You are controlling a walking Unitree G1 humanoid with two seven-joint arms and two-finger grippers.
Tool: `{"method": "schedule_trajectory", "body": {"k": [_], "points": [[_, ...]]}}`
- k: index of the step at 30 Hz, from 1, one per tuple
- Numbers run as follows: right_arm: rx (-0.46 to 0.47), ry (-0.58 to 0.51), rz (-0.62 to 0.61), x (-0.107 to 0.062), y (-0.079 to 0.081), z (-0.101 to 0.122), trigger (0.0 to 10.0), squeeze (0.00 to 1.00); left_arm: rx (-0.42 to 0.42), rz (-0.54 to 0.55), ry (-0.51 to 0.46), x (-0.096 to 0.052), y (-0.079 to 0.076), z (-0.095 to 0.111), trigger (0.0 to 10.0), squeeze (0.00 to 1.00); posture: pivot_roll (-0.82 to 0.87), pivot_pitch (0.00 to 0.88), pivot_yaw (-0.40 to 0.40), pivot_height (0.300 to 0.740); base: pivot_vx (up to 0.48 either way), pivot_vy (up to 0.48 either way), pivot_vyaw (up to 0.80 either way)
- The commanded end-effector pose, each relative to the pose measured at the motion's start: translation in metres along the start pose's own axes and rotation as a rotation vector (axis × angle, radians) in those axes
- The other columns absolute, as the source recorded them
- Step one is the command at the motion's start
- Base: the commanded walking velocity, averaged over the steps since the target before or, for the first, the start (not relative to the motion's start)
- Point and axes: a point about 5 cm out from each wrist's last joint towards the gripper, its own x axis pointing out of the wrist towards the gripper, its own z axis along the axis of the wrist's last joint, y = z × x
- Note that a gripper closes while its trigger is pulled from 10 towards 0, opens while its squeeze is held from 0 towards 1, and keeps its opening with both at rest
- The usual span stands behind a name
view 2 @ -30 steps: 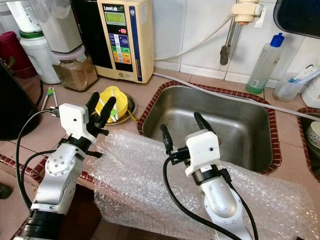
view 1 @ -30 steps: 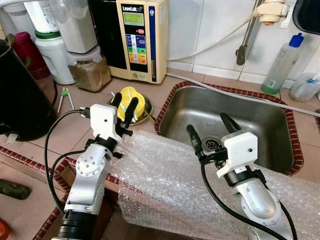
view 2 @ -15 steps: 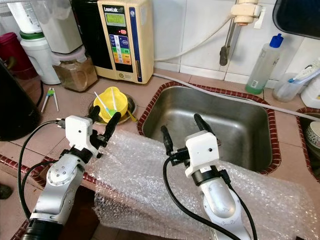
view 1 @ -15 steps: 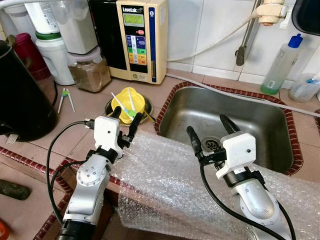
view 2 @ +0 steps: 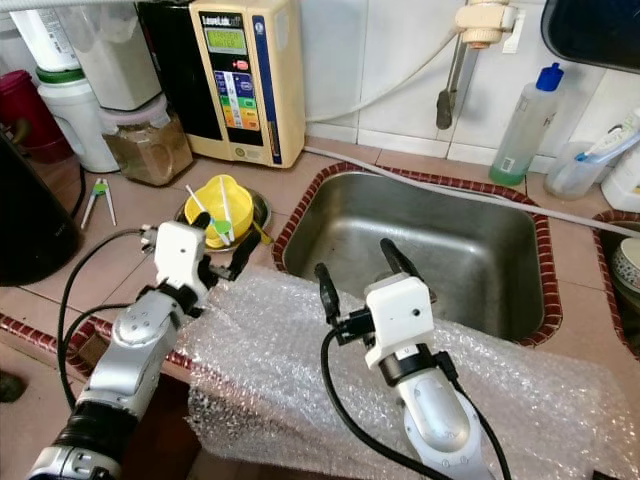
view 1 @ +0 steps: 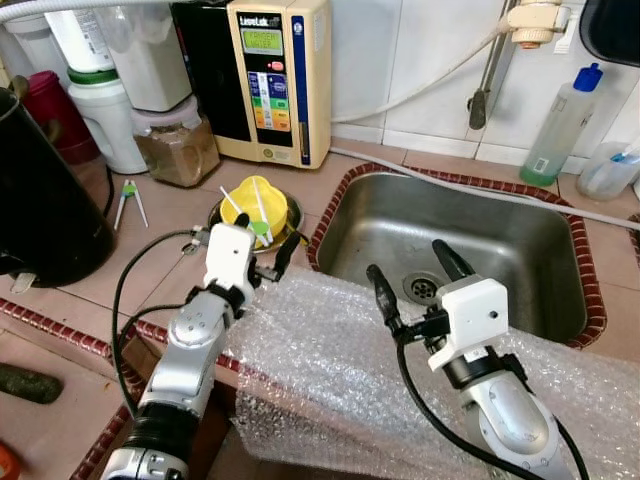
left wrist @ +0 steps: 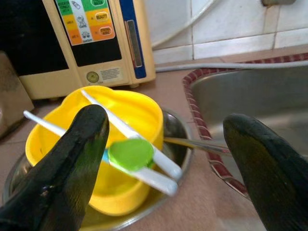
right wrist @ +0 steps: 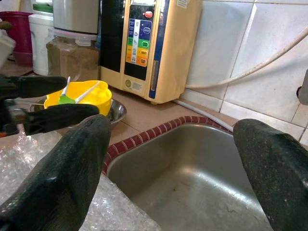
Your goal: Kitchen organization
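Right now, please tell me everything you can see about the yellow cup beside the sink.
The yellow cup looks like glossy plastic with a wavy rim. It stands upright in a shallow metal dish on the tiled counter, left of the sink. White chopsticks, joined by a green clip, rest across its rim. The left end effector, open, hovers just before it without touching.

My two arms are silver, with white wrist blocks and black fingers (left wrist: 72, 159). The bowl (view 1: 262, 200) is yellow and sits in a steel dish; its chopsticks are white with a green clip. The sink (view 1: 480, 240) is grey steel with a dark red patterned rim. The bubble wrap (view 1: 330, 370) is clear, and the machine (view 1: 280, 70) is cream and black.
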Motion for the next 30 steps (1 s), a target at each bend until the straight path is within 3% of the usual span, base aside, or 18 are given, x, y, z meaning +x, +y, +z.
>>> {"method": "schedule_trajectory", "body": {"k": [1,2,3,14,15,16,17,18,19,30], "points": [[0.005,-0.018,0.008,0.0,0.001,0.005,10.0,0.0,0.029,0.004,0.005,0.004,0.004,0.001,10.0,0.61,-0.1,0.068,0.096,0.74,0.0,0.0,0.0],[0.005,-0.018,0.008,0.0,0.001,0.006,10.0,0.0,0.035,0.004,0.008,0.006,0.004,0.001,10.0,0.61,-0.1,0.068,0.096,0.74,0.0,0.0,0.0],[0.005,-0.019,0.01,0.0,0.001,0.006,10.0,0.0,0.045,0.005,0.019,0.007,0.006,0.001,10.0,0.0,-0.1,0.068,0.096,0.74,0.0,0.0,0.0],[0.005,-0.014,0.021,-0.001,0.004,0.006,10.0,0.0,0.07,0.04,0.095,0.015,0.019,-0.008,10.0,0.0,-0.1,0.069,0.1,0.74,0.0,0.0,0.0],[0.004,-0.014,0.023,-0.001,0.004,0.006,10.0,0.0,0.072,0.036,0.098,0.016,0.02,-0.009,5.6,0.0,-0.1,0.069,0.1,0.74,0.0,0.0,0.0],[0.002,-0.013,0.027,-0.001,0.004,0.006,10.0,0.0,0.071,0.03,0.101,0.016,0.019,-0.009,4.1,0.0,-0.1,0.069,0.1,0.74,0.0,0.0,0.0],[0.0,-0.013,0.029,-0.001,0.005,0.006,10.0,0.0,0.07,0.02,0.106,0.016,0.019,-0.01,3.2,0.0,-0.1,0.07,0.097,0.74,0.0,0.0,0.0],[-0.002,-0.011,0.032,-0.001,0.005,0.006,10.0,0.0,0.069,0.009,0.112,0.017,0.018,-0.012,1.2,0.0,-0.1,0.07,0.097,0.74,0.0,0.0,0.0],[-0.002,-0.011,0.032,-0.001,0.005,0.006,10.0,0.0,0.069,0.004,0.114,0.016,0.018,-0.013,0.0,0.0,-0.1,0.07,0.097,0.74,0.0,0.0,0.0],[-0.007,-0.008,0.034,-0.001,0.005,0.005,10.0,0.0,0.069,-0.029,0.136,0.012,0.019,-0.02,0.0,0.0,-0.1,0.067,0.099,0.74,0.0,0.0,0.0]]}}
